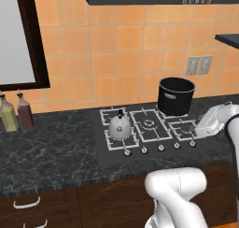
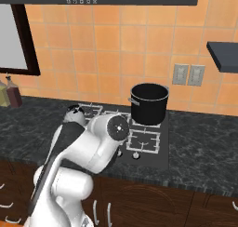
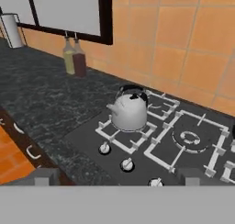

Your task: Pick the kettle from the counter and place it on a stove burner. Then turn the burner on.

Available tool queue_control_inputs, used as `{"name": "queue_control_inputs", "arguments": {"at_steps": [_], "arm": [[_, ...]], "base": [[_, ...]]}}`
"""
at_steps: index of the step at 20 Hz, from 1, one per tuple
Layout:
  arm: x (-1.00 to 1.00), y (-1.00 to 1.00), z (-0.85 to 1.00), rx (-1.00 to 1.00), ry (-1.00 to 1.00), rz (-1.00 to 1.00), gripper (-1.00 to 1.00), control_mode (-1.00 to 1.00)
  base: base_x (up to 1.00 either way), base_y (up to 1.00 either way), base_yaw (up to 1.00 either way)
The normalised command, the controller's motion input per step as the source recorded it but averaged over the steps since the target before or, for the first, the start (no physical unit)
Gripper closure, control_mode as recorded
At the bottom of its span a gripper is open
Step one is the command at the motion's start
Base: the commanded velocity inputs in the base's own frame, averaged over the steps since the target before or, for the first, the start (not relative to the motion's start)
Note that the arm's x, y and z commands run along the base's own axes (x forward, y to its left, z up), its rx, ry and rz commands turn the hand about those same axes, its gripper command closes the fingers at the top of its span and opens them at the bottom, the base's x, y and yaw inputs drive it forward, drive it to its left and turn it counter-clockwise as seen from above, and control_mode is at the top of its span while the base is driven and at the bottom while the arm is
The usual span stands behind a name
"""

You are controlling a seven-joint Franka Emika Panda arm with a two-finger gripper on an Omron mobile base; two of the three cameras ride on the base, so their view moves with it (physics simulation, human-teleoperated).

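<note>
Silver knobs [image 3: 105, 148] line the cooktop's front edge, untouched. Behind them the small shiny silver kettle [image 3: 130, 111] sits on the front-left white wire burner grate [image 3: 120, 138]: placing looks done, igniting remains. The tool is open; it holds nothing.

The arm rises from the base, elbow bent, forearm reaching to the right side of the left base view; the white hand [image 1: 212, 122] hangs above the counter [image 1: 51, 152], well apart from it; the fingers themselves are spread wide apart.
</note>
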Motion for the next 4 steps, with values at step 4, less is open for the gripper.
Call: {"name": "queue_control_inputs", "arguments": {"at_steps": [4], "arm": [[0.00, 0.00, 0.00, -0.01, 0.00, 0.00, -1.00, -1.00]], "base": [[0.00, 0.00, 0.00]]}}
